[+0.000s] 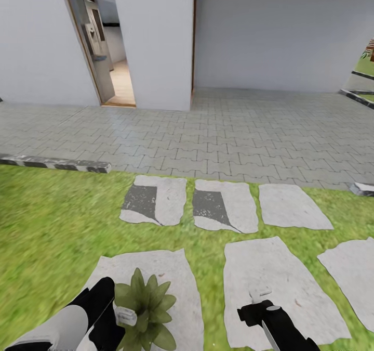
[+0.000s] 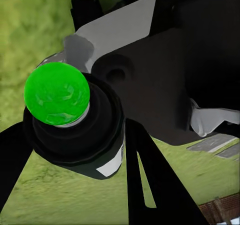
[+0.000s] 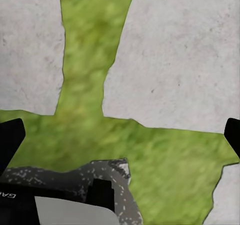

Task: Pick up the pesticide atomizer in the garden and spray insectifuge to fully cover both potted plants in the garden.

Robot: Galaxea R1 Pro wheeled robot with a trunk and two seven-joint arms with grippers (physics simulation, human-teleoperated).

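One potted plant (image 1: 147,309), a low rosette of pointed olive-green leaves, sits on a pale stepping stone (image 1: 179,273) at the near left of the garden lawn (image 1: 47,226). My left gripper (image 1: 113,324) is right beside the plant, overlapping its left leaves in the head view, and is shut on the pesticide atomizer (image 1: 126,317), whose pale head shows there. In the left wrist view the dark bottle (image 2: 95,130) with a white label patch stands between my black fingers (image 2: 150,185), a bright green ball (image 2: 56,95) at its top. My right gripper (image 1: 258,301) hangs open over another stone (image 3: 180,60).
Several grey and white stepping stones (image 1: 293,205) cross the grass. Beyond lies a grey brick patio (image 1: 234,127), a striped curb (image 1: 57,163), white house walls and an open doorway (image 1: 111,44). A brown fence (image 2: 220,209) shows in the left wrist view.
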